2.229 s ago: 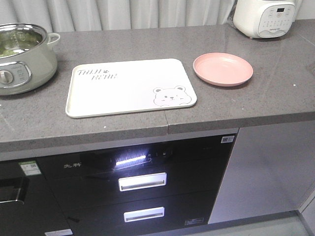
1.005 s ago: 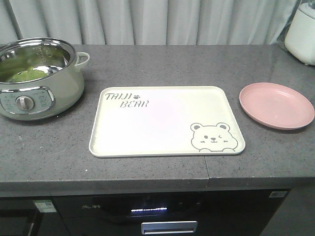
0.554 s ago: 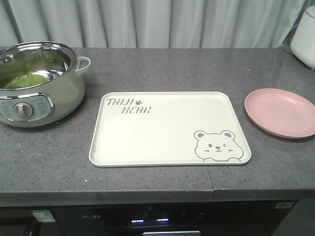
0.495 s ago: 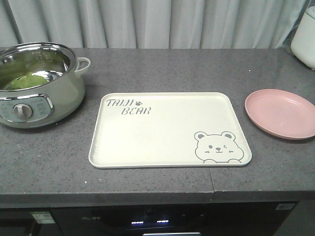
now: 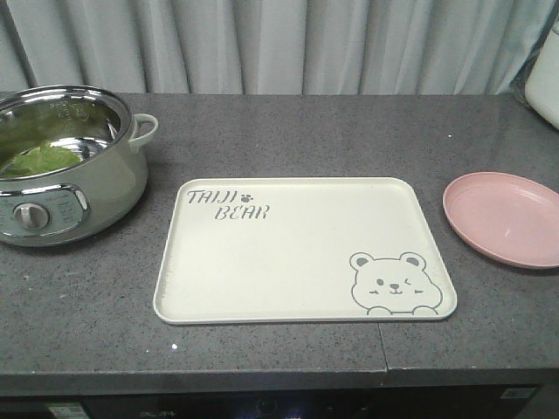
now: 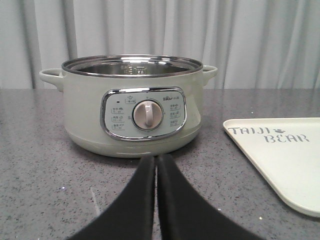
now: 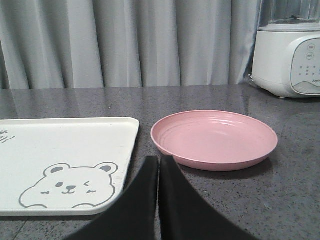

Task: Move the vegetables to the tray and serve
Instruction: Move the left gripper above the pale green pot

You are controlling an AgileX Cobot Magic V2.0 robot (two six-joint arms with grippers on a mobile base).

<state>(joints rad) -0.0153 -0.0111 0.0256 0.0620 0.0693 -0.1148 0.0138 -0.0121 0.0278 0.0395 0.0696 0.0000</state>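
The cream tray [image 5: 297,244] with "TAIJI BEAR" lettering and a bear drawing lies bare on the grey counter; it also shows in the left wrist view [image 6: 285,160] and the right wrist view [image 7: 65,150]. A green lettuce leaf [image 5: 39,160] lies inside the pale green electric pot [image 5: 61,170] at the left. My left gripper [image 6: 156,162] is shut and empty, held level short of the counter, facing the pot [image 6: 135,110]. My right gripper [image 7: 159,164] is shut and empty, held level short of the counter, pointing toward the gap between the tray and the pink plate [image 7: 215,137]. Neither gripper shows in the front view.
The round pink plate [image 5: 507,216] sits right of the tray. A white appliance [image 7: 290,55] stands at the back right. Grey curtains hang behind the counter. The counter's front edge [image 5: 279,377] runs along the bottom.
The front view has come closer to the counter and shifted; the tray, pot and plate appear larger and lower in the frame. The objects themselves have not moved.
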